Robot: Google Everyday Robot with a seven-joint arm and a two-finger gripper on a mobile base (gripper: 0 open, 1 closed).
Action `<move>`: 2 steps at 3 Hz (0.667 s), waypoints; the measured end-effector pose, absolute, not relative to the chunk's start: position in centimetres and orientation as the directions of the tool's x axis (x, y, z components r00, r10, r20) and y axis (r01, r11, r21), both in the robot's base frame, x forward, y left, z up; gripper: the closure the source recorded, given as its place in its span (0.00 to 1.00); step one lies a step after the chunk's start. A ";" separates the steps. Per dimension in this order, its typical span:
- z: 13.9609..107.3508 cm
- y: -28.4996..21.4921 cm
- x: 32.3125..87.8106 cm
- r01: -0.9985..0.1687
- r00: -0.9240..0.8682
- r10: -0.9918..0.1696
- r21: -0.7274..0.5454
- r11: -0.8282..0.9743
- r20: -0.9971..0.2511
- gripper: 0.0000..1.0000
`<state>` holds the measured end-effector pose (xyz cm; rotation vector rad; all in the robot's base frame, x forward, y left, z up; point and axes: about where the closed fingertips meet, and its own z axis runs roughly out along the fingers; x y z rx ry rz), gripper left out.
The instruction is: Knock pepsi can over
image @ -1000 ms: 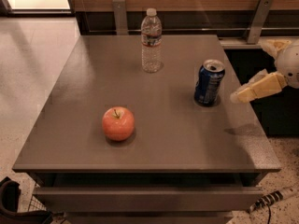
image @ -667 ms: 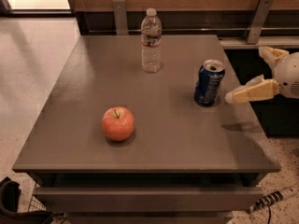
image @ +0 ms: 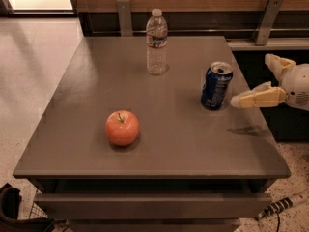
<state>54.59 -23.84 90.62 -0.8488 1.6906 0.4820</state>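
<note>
Camera view, looking down on a grey table [image: 159, 153] with a drawer front below its near edge. The pepsi can [image: 216, 86] stands upright on the right-hand part of the tabletop, with its silver top and opening facing up and its dark-blue side toward the camera.

The gripper [image: 251, 79] enters from the right edge of the frame, level with the can. Its two cream fingers are spread apart and hold nothing. The lower finger [image: 256, 99] lies roughly horizontal and points at the can, its tip just beside the can's right side — whether the two touch cannot be told. The upper finger [image: 277, 64] angles up and away, well apart from the can. A faint shadow of the lower finger falls on the table beneath it.

A clear water bottle [image: 157, 42] stands upright toward the far edge, to the left of the can and apart from it. An apple [image: 122, 127] rests stem-up nearer the front — well apart from both can and bottle.
</note>
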 end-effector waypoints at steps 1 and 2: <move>89.7 -23.5 54.6 -0.747 -0.110 -0.265 -0.097 0.658 -0.958 0.00; 88.3 -22.7 55.0 -0.759 -0.093 -0.212 -0.068 0.647 -0.973 0.00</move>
